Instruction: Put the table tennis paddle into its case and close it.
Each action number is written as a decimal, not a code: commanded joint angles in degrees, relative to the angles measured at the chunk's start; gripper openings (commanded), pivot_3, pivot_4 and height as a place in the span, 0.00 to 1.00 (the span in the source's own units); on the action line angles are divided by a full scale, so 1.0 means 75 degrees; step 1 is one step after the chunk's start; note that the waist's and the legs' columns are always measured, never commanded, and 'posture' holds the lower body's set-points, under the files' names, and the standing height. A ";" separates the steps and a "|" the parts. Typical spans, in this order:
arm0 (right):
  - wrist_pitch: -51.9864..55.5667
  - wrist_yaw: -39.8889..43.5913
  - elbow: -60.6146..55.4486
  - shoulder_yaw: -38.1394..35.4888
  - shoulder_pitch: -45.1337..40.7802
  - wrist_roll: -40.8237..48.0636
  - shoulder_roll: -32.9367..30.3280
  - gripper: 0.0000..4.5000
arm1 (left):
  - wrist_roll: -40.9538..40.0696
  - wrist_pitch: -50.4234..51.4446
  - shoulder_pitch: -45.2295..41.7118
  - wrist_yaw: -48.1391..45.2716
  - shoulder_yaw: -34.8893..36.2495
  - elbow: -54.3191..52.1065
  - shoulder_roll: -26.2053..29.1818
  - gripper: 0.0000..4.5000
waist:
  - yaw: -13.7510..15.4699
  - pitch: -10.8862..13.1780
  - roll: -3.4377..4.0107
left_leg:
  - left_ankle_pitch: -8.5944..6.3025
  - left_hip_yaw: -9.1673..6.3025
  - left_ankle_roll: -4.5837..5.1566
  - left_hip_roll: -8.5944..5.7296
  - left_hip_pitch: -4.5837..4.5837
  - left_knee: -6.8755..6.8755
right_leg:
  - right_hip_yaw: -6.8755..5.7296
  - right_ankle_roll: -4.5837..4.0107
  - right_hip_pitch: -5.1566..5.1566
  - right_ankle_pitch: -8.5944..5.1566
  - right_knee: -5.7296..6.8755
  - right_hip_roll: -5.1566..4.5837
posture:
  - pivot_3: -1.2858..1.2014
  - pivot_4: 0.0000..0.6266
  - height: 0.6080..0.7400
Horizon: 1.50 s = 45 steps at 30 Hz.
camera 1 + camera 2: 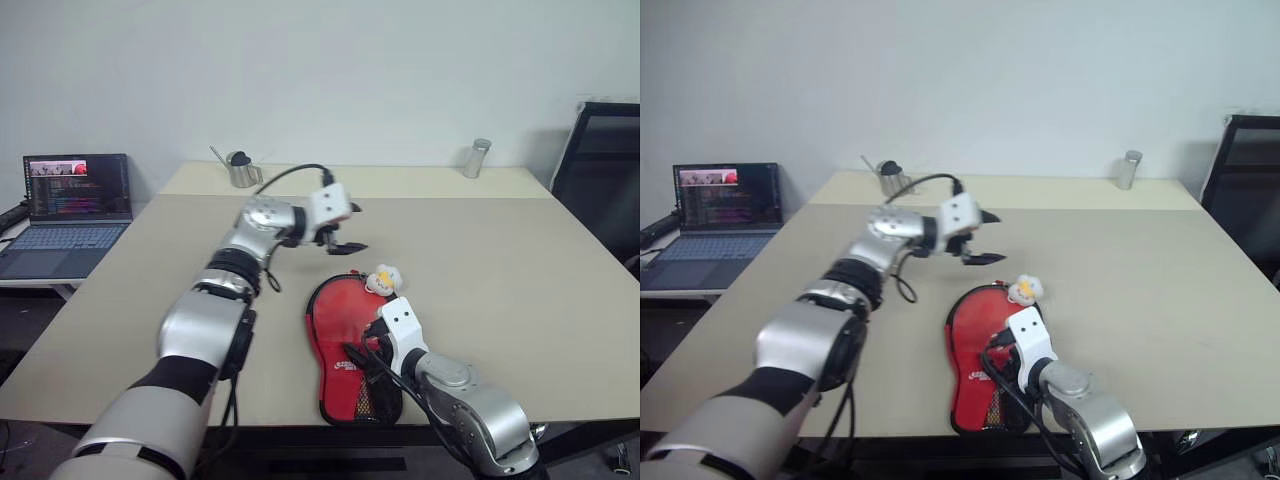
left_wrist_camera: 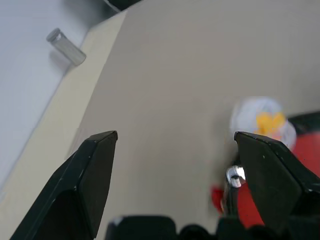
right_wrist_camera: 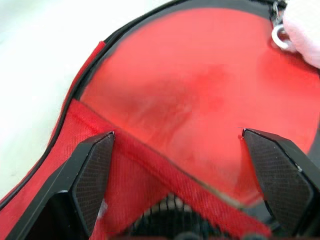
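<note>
The case [image 3: 125, 165] lies zipped shut in the right wrist view.

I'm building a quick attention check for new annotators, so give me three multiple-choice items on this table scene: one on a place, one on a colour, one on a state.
1. Where does the case lie?
A. At the table's near edge
B. Beside the laptop
C. On the chair

2. What colour is the case's upper side?
A. Blue
B. Red
C. Green

3. How do the left gripper's fingers stand?
A. Shut on the case
B. Shut on nothing
C. Open, holding nothing

Key: 1 A, the case sits close to the near rim of the table. 2 B, red fabric with black edging shows in both eye views. 3 C, the left wrist view shows bare table between the spread fingers.
</note>
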 commanded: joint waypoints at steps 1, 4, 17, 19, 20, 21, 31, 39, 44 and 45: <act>0.0604 0.0126 -0.0341 -0.0214 0.0025 0.0304 -0.0122 1.00 | -0.0679 0.0610 0.0317 -0.0950 0.0434 -0.0479 0.0596 0.91 | 0.0001 0.0001 0.0001 | 0.0000 -0.0001 0.0000 0.0001 -0.0002 0.0000 | -0.0001 0.0000 -0.0001 0.0000 0.0000 0.0000 | 0.52 0.24 1.00; 0.0854 0.0281 -0.0719 -0.0479 -0.0190 0.0535 -0.0246 1.00 | -0.1093 0.1172 0.0855 -0.1648 0.0592 -0.0971 0.1010 0.91 | 0.0020 0.0002 0.0002 | 0.0000 -0.0007 0.0000 0.0001 -0.0011 0.0002 | -0.0005 0.0000 -0.0010 0.0000 0.0000 0.0000 | 0.52 0.24 1.00; 0.2089 0.1372 -0.1119 -0.3476 -0.2031 0.2377 -0.1288 1.00 | -0.2682 0.4492 0.3323 -0.3208 -0.0043 -0.5724 0.1170 0.91 | 0.0001 0.0024 0.0028 | 0.0000 -0.0013 0.0000 0.0000 -0.0021 0.0000 | 0.0002 -0.0003 -0.0016 0.0001 0.0000 -0.0007 | 0.52 0.24 1.00; 0.2131 0.1723 -0.0931 -0.3948 -0.2214 0.2684 -0.1817 1.00 | -0.2716 0.4693 0.3696 -0.3129 -0.0299 -0.6206 0.1210 0.91 | 0.0002 0.0029 0.0035 | 0.0000 -0.0011 0.0000 0.0001 -0.0021 -0.0001 | 0.0006 -0.0003 -0.0018 0.0001 0.0003 -0.0007 | 0.52 0.24 1.00; 0.2104 0.1923 -0.0805 -0.4141 -0.2284 0.2840 -0.2094 1.00 | -0.2734 0.4751 0.3804 -0.3029 -0.0397 -0.6361 0.1180 0.91 | 0.0008 0.0031 0.0039 | 0.0000 -0.0012 0.0000 0.0001 -0.0021 -0.0001 | 0.0004 -0.0004 -0.0017 0.0001 0.0003 -0.0007 | 0.52 0.24 1.00; 0.2064 0.2131 -0.0690 -0.4312 -0.2370 0.3005 -0.2387 1.00 | -0.2821 0.4934 0.3918 -0.2912 -0.0453 -0.6570 0.1123 0.91 | 0.0016 0.0032 0.0039 | 0.0000 -0.0011 0.0000 0.0001 -0.0022 0.0000 | 0.0003 -0.0004 -0.0017 0.0001 0.0001 -0.0007 | 0.52 0.24 1.00; 0.0916 0.2689 0.1200 -0.3732 -0.3031 0.2866 -0.3794 1.00 | -0.2548 0.4935 0.4909 -0.1576 -0.1217 -0.7235 0.0184 0.91 | -0.0021 0.0038 0.0050 | 0.0000 0.0007 0.0002 0.0004 -0.0017 0.0001 | 0.0017 -0.0004 -0.0012 0.0001 0.0004 -0.0007 | 0.52 0.24 1.00; -0.0050 0.2638 0.2515 -0.2560 -0.3582 0.2421 -0.3196 1.00 | -0.2281 0.4210 0.4984 -0.1204 -0.1327 -0.6460 0.0185 0.91 | 0.0024 0.0039 0.0053 | 0.0000 0.0016 0.0003 0.0008 -0.0016 -0.0002 | 0.0020 -0.0004 -0.0017 0.0001 0.0004 -0.0005 | 0.52 0.24 1.00; -0.0654 0.2592 0.3618 -0.2042 -0.4078 0.2097 -0.2678 1.00 | -0.2301 0.4053 0.4903 -0.1005 -0.1294 -0.6341 0.0026 0.91 | 0.0026 0.0040 0.0054 | -0.0001 0.0017 0.0003 0.0001 -0.0021 0.0000 | 0.0019 -0.0004 -0.0018 0.0002 -0.0002 -0.0014 | 0.52 0.24 1.00; -0.0755 0.2555 0.3806 -0.2002 -0.4161 0.2027 -0.2607 1.00 | -0.2304 0.4047 0.4907 -0.0990 -0.1300 -0.6352 0.0014 0.91 | 0.0026 0.0041 0.0055 | -0.0001 0.0016 0.0003 0.0002 -0.0020 -0.0001 | 0.0018 -0.0004 -0.0018 0.0002 -0.0001 -0.0014 | 0.52 0.24 1.00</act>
